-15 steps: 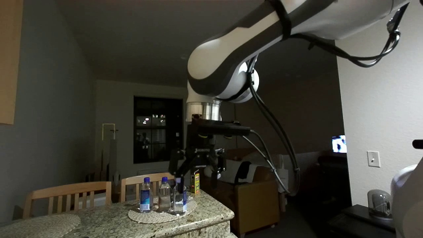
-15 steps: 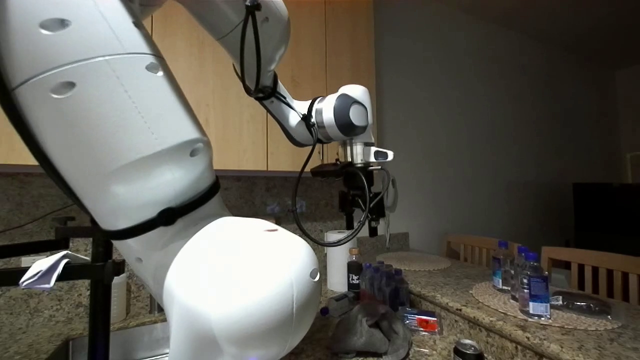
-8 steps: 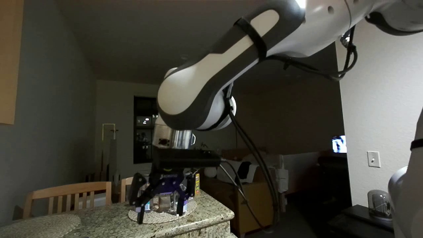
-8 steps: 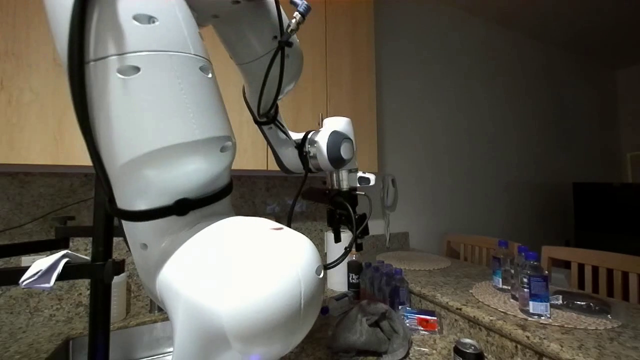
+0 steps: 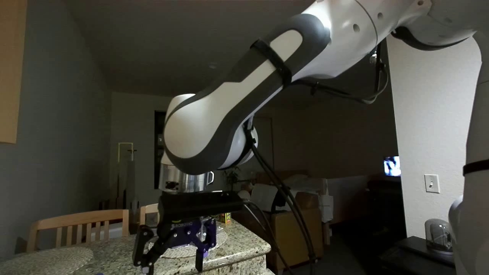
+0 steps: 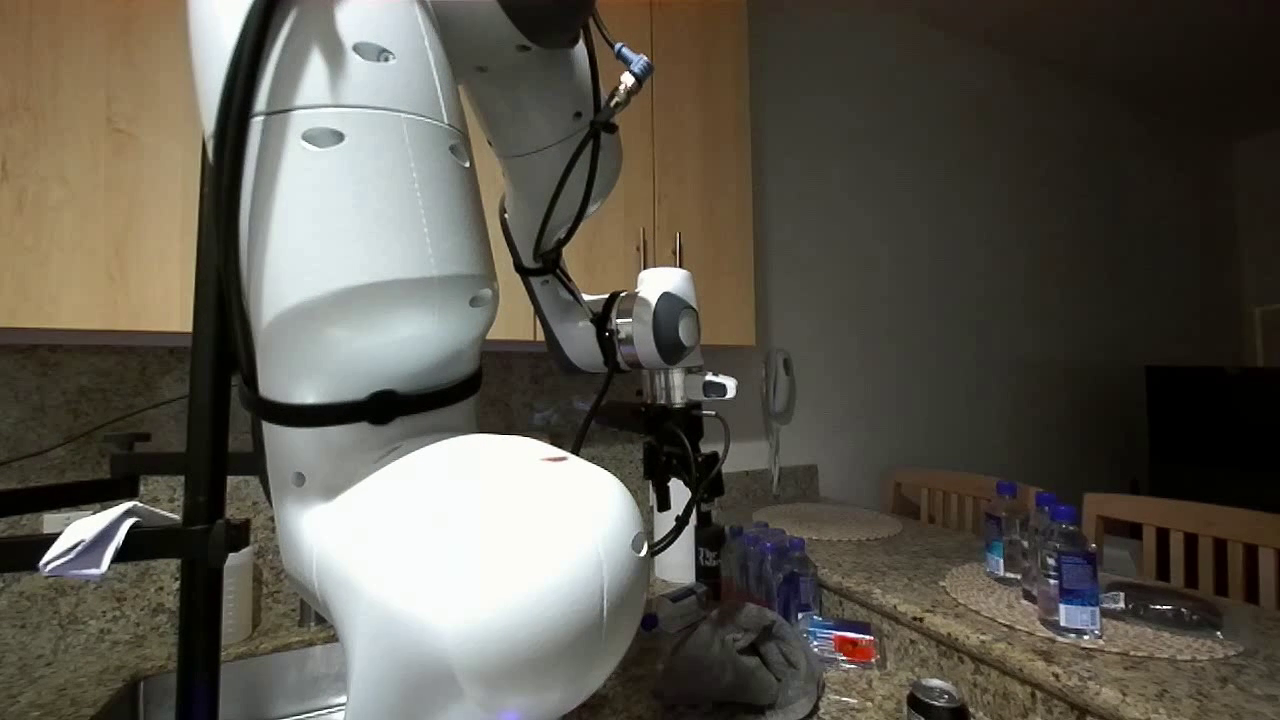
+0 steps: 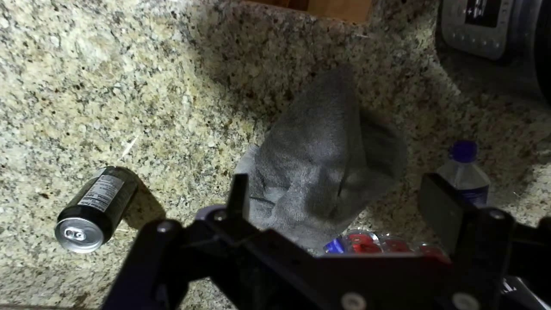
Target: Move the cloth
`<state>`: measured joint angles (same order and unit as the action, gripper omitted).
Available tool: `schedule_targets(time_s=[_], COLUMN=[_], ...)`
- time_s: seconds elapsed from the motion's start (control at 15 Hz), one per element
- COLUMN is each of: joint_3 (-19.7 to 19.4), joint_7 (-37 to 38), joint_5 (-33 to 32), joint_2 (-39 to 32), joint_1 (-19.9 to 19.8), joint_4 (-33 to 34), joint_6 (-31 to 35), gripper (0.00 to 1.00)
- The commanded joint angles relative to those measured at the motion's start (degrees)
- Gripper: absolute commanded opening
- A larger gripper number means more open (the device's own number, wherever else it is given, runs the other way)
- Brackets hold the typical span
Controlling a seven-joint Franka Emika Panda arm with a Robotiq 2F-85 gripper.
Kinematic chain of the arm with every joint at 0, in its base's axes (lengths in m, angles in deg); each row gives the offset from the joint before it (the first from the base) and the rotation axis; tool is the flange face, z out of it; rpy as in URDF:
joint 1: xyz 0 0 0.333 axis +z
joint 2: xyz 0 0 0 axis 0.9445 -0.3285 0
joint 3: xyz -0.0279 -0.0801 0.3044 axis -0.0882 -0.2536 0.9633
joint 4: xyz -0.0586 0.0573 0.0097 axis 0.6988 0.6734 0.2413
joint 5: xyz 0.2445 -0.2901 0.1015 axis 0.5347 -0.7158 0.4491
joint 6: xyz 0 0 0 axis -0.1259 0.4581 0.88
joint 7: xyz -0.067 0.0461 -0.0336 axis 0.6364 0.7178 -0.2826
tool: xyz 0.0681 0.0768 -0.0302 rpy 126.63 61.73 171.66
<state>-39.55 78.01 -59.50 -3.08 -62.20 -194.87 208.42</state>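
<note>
While the gripper (image 7: pixel 335 187) gapes above the cloth (image 7: pixel 312 155), nearby bottles (image 6: pixel 800 585) stand capped.

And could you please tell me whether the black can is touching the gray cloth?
No, in the wrist view the speckled counter shows between the black can and the gray cloth.

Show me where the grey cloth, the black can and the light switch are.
Grey cloth (image 7: pixel 312 163): wrist view, its crumpled middle.
Black can (image 7: pixel 100 201): wrist view, its side.
Light switch (image 5: pixel 432 183): in an exterior view, plate's centre.
</note>
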Motion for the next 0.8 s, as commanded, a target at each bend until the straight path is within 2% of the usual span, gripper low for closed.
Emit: schedule_targets(time_s=[0.0, 0.4, 0.73], joint_3=[-1.7, -2.1, -2.7], joint_7=[0.3, 0.9, -0.2], joint_5=[-0.5, -3.0, -7.5], joint_2=[-0.1, -1.1, -7.1], joint_1=[1.7, 1.4, 1.6], joint_4=[0.0, 1.0, 5.2], joint_6=[-0.1, 0.5, 2.5], gripper=[1.00, 1.00, 1.00])
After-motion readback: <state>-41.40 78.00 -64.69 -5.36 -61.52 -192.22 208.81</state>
